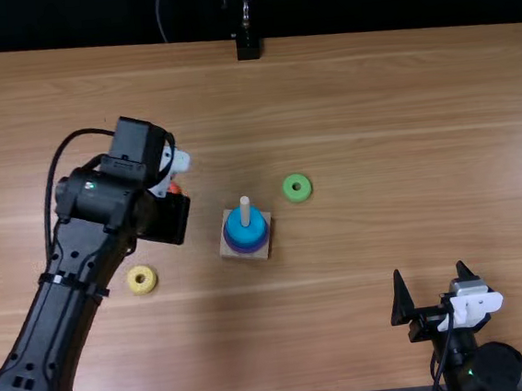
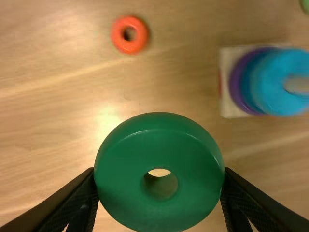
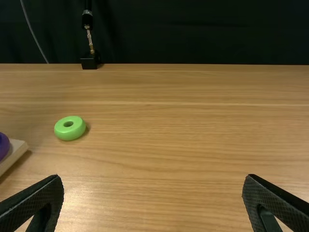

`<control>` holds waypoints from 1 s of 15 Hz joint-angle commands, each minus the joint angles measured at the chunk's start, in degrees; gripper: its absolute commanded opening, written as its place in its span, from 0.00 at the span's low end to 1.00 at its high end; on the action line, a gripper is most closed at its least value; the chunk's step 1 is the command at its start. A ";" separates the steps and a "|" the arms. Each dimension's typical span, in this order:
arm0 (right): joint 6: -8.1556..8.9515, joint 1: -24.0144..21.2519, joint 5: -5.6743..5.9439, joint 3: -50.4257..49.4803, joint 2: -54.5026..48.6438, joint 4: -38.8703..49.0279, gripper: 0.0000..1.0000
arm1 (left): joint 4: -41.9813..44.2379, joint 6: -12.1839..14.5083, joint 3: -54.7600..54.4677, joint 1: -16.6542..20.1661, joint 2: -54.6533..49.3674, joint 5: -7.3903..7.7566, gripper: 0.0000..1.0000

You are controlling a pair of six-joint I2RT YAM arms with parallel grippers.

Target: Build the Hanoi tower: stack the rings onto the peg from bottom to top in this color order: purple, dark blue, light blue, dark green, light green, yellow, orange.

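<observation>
In the top view my left gripper [image 1: 163,220] is left of the wooden base [image 1: 232,252], whose peg [image 1: 245,210] holds purple, dark blue and light blue [image 1: 244,227] rings. The left wrist view has my left gripper [image 2: 160,179] shut on the dark green ring [image 2: 159,130], held above the table. The orange ring [image 1: 174,187] lies partly behind that gripper, the yellow ring [image 1: 142,280] nearer the front edge, and the light green ring [image 1: 297,187] right of the base. My right gripper [image 1: 433,282] stands open at the front right; its fingers [image 3: 36,205] are wide apart in its wrist view.
A black stand [image 1: 247,45] with a metal rod is at the table's back edge. The left arm [image 1: 62,293] stretches over the left part of the table [image 1: 404,145], with a cable looping beside it.
</observation>
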 commanded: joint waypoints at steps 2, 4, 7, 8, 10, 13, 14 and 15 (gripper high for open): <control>0.03 -0.70 -0.20 -3.70 -0.69 -3.61 1.00 | -3.98 -4.45 6.57 -2.57 -0.83 0.83 0.00; 0.03 -0.70 -0.20 -3.70 -0.69 -3.61 1.00 | -6.41 -5.82 11.23 -4.77 0.14 0.72 0.00; 0.03 -0.70 -0.20 -3.70 -0.69 -3.61 1.00 | -10.10 -8.67 17.82 -7.32 4.18 0.83 0.00; 0.03 -0.70 -0.20 -3.70 -0.69 -3.61 1.00 | -10.42 -9.83 19.75 -8.63 5.41 0.72 0.00; 0.03 -0.61 -0.20 -3.70 -0.69 -3.61 1.00 | -10.73 -10.99 24.15 -10.48 8.40 0.72 0.00; 0.03 -0.70 -0.20 -3.70 -0.69 -3.61 1.00 | -10.63 -13.63 27.66 -13.38 11.57 0.72 0.00; 0.03 -0.70 -0.20 -3.70 -0.69 -3.61 1.00 | -10.63 -13.73 28.63 -13.91 12.18 0.72 0.00; 0.03 -0.70 -0.20 -3.70 -0.69 -3.61 1.00 | -10.63 -13.73 29.42 -14.52 12.80 0.72 0.00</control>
